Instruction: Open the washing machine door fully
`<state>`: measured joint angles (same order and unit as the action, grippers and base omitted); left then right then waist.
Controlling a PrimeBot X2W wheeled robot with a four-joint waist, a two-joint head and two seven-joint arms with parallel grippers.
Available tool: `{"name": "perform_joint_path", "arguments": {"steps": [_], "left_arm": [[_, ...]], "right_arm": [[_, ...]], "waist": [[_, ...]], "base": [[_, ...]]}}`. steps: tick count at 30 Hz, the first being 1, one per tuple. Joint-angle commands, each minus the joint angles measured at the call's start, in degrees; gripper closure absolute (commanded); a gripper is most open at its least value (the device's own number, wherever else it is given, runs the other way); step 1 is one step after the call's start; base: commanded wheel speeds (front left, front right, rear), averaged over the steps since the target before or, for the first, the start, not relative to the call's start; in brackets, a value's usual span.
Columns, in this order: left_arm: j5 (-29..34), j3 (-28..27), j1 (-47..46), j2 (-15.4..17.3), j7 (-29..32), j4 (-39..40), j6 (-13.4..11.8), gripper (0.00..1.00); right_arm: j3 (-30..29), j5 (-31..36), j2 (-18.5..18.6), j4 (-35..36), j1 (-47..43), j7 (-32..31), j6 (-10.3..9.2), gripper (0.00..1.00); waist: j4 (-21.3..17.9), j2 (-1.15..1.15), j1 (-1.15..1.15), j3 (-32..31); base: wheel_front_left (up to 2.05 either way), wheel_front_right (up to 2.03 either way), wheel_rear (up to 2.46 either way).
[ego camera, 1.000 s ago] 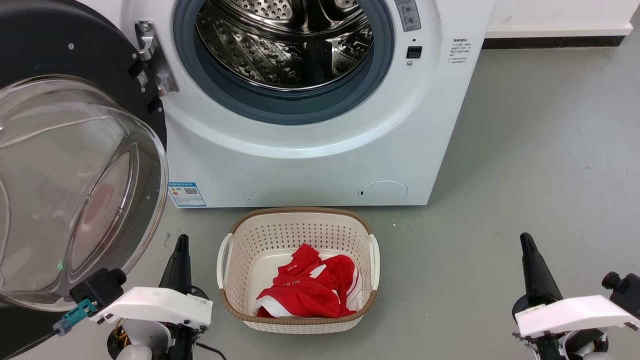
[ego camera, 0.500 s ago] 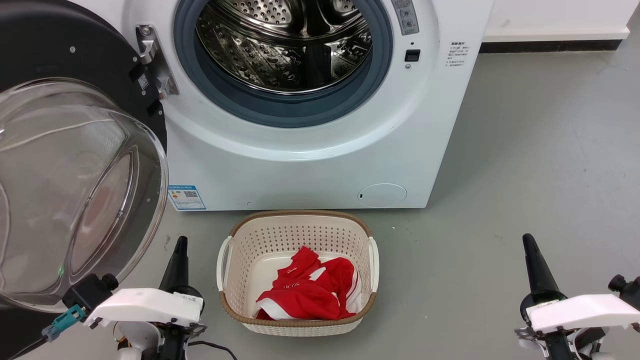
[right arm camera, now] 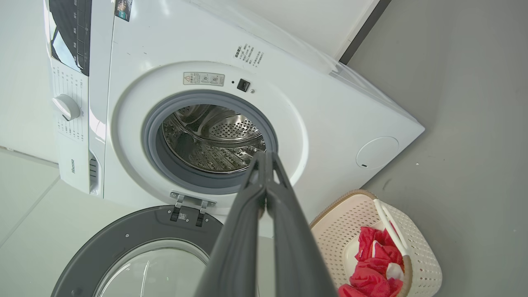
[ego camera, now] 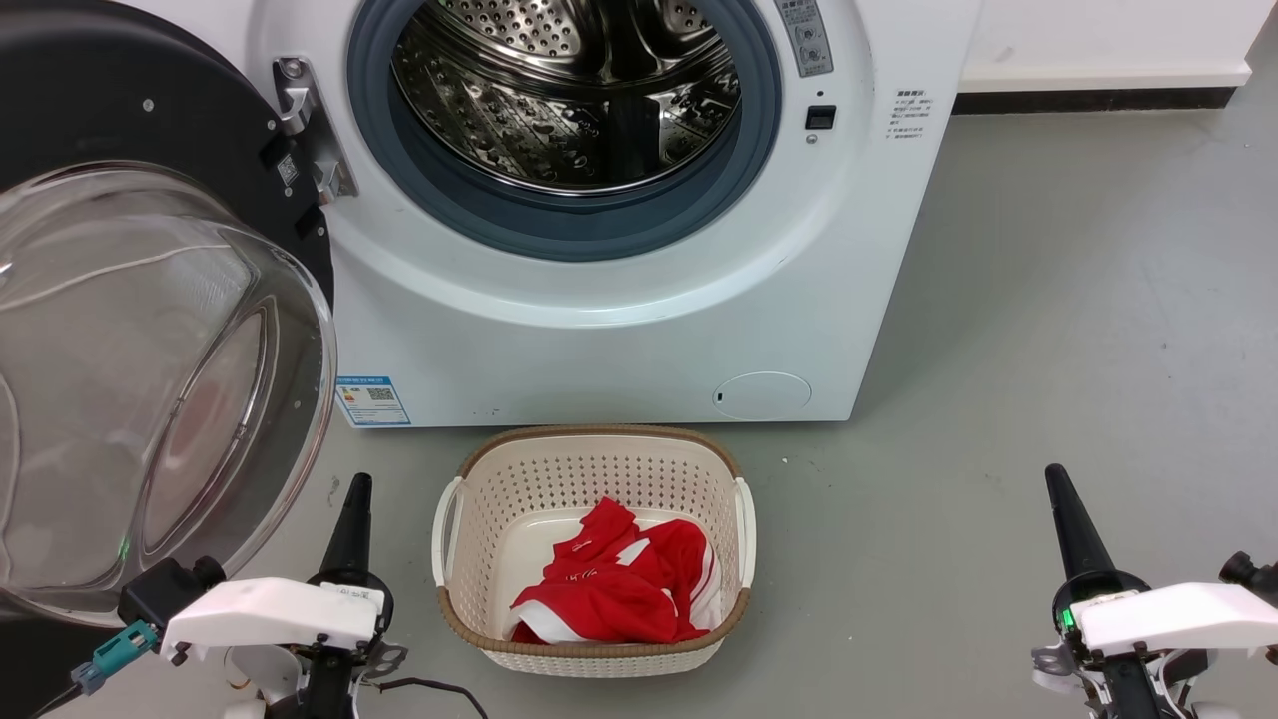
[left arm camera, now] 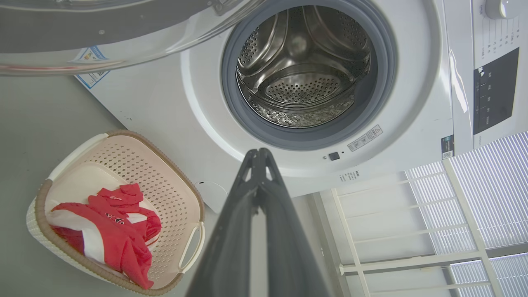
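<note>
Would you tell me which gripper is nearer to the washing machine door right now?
Left. The left gripper is just right of the washing machine door; the right gripper is far off, past the laundry basket.

A laundry area: a big white front-loading washing machine [ego camera: 619, 340] stands on a smooth grey floor [ego camera: 1048, 300] with a white wall [ego camera: 1098, 35] behind it. Just in front of it sits a cream perforated plastic basket [ego camera: 599, 469] holding red-and-white clothing [ego camera: 599, 599].
</note>
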<state>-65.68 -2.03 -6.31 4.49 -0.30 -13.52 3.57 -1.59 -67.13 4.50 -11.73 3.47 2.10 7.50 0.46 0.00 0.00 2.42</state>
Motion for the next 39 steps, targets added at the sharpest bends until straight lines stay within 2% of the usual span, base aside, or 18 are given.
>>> {"name": "perform_joint_path", "arguments": {"steps": [1, 39], "left_arm": [[-1.6, -0.4, -0.4, -0.1, 0.4, 0.2, 0.5, 1.0], [-19.8, -3.5, 0.0, -1.2, 5.2, -0.3, 3.1, 1.0]], "right_arm": [[-0.3, -1.7, 0.4, 0.1, 1.3, -0.4, -0.01, 1.0], [-2.2, -20.0, 0.0, -1.6, 2.6, -5.2, -0.01, 1.0]], "waist": [[0.0, 0.0, 0.0, -0.1], [-0.3, 0.0, 0.0, -1.5]], "base": [[0.0, 0.0, 0.0], [0.0, 0.0, 0.0]]}}
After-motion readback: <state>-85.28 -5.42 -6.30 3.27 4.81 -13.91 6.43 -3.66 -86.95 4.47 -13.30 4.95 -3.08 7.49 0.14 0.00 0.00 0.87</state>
